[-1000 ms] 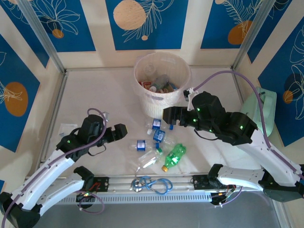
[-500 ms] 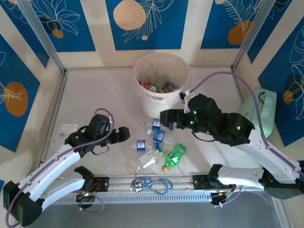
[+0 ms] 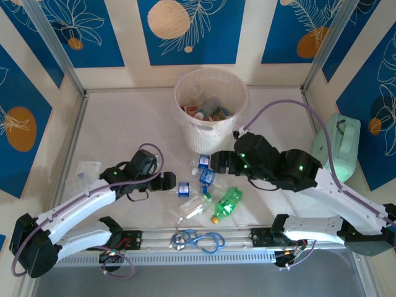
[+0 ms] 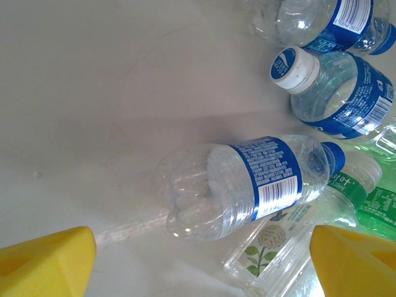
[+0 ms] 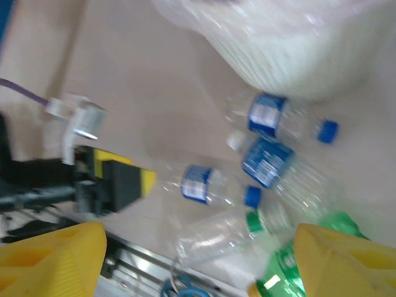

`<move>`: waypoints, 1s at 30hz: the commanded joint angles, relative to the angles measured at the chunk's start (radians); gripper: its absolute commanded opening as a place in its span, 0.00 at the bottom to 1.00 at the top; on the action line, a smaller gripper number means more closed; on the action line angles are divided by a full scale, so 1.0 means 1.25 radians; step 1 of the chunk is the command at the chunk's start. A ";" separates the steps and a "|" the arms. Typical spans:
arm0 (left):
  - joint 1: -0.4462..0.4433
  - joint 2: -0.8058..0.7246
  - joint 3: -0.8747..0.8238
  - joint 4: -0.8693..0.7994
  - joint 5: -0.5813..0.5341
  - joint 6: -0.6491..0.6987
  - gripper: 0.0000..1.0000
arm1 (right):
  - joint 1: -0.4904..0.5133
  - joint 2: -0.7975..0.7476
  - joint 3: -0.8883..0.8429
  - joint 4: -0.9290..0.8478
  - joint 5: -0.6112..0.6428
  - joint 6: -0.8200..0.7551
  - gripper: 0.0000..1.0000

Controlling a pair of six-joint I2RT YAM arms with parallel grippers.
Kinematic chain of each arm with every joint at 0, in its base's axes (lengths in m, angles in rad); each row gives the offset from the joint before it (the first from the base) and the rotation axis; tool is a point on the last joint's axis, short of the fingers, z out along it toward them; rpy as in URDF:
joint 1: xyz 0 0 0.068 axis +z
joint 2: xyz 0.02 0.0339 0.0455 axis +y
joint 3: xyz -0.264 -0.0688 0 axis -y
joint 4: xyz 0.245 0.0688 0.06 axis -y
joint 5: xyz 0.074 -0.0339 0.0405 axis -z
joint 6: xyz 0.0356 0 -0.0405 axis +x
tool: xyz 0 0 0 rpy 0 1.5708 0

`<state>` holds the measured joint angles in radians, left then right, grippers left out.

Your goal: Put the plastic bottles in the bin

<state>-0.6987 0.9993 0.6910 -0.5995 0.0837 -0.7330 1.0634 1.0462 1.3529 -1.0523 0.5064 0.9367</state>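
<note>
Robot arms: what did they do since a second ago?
The left gripper slid right, up close to the clear blue-labelled bottle. The right gripper came nearer, toward the other bottles. Both are open and hold nothing. The bottles and the bin stayed put.

- Left arm (image 3: 74, 210), lower left: white links, black joints.
- Right arm (image 3: 337, 189), lower right: same colours.
- Purple cables (image 3: 291, 104) loop off both wrists.
- Fingers (image 4: 43, 260): yellow, blocky.
</note>
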 commanded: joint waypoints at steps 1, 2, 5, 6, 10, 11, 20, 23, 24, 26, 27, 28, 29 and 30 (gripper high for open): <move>-0.004 -0.062 0.020 -0.059 -0.046 -0.032 0.90 | 0.046 0.025 -0.042 -0.180 0.086 0.185 0.79; -0.004 -0.078 0.023 -0.056 -0.054 -0.036 0.91 | 0.056 0.031 -0.066 -0.197 0.078 0.227 0.79; -0.003 -0.082 0.044 -0.046 -0.057 -0.041 0.90 | 0.084 0.047 -0.139 -0.218 0.054 0.347 0.78; -0.003 -0.075 0.054 -0.043 -0.053 -0.039 0.90 | 0.089 0.051 -0.163 -0.221 0.045 0.386 0.78; -0.003 -0.055 0.082 -0.031 -0.041 -0.031 0.88 | 0.066 0.043 -0.246 -0.168 0.001 0.439 0.78; -0.003 -0.057 0.085 -0.025 -0.039 -0.031 0.87 | 0.039 0.039 -0.271 -0.138 -0.026 0.427 0.78; 0.000 -0.076 0.094 -0.010 -0.011 -0.036 0.85 | -0.139 0.030 -0.425 0.054 -0.203 0.349 0.76; 0.002 -0.078 0.086 0.000 -0.006 -0.039 0.85 | -0.152 0.052 -0.431 0.082 -0.222 0.335 0.77; 0.002 -0.076 0.083 0.006 -0.002 -0.041 0.85 | -0.156 0.064 -0.431 0.089 -0.230 0.333 0.77; 0.002 -0.073 0.078 0.018 0.005 -0.044 0.84 | -0.162 0.087 -0.437 0.095 -0.240 0.336 0.78; 0.003 -0.070 0.077 0.022 0.008 -0.046 0.84 | -0.168 0.097 -0.443 0.100 -0.247 0.338 0.78; 0.003 -0.068 0.078 0.024 0.008 -0.046 0.84 | -0.172 0.104 -0.447 0.104 -0.254 0.341 0.78; 0.005 -0.067 0.079 0.024 0.009 -0.046 0.84 | -0.177 0.111 -0.451 0.108 -0.260 0.343 0.78; 0.005 -0.064 0.081 0.025 0.010 -0.044 0.84 | -0.182 0.115 -0.456 0.110 -0.265 0.343 0.77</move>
<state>-0.6979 0.9180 0.7826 -0.5900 0.0742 -0.7811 0.8513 1.1744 0.8074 -0.9253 0.2272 1.3636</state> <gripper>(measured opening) 0.837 0.776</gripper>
